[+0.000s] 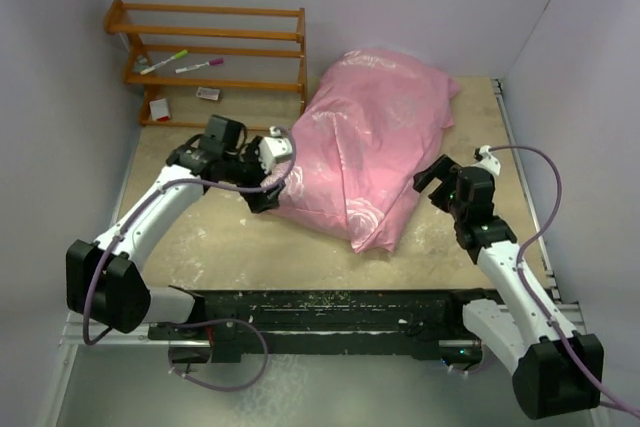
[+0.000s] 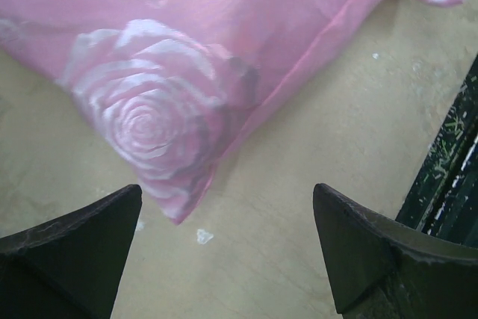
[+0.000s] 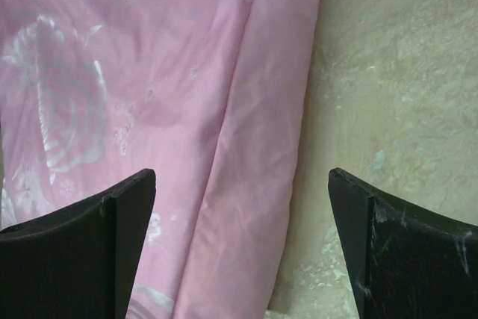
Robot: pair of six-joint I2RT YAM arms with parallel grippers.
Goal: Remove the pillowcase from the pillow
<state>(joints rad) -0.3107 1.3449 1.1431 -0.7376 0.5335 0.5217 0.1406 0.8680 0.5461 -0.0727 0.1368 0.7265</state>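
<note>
The pink satin pillowcase point(image 1: 375, 142) with pale rose prints lies stuffed and plump in the middle of the table; the pillow inside is hidden. My left gripper point(image 1: 268, 187) is open at its near left corner; the left wrist view shows that corner point(image 2: 175, 203) just ahead of the left finger, untouched. My right gripper point(image 1: 435, 177) is open over the case's right edge; the right wrist view shows the flat pink hem point(image 3: 254, 184) between my spread fingers point(image 3: 89, 244), with bare table to the right.
A wooden rack point(image 1: 210, 52) with markers stands at the back left. White walls close in the back and both sides. The black base rail point(image 1: 330, 317) runs along the near edge and shows in the left wrist view point(image 2: 448, 177).
</note>
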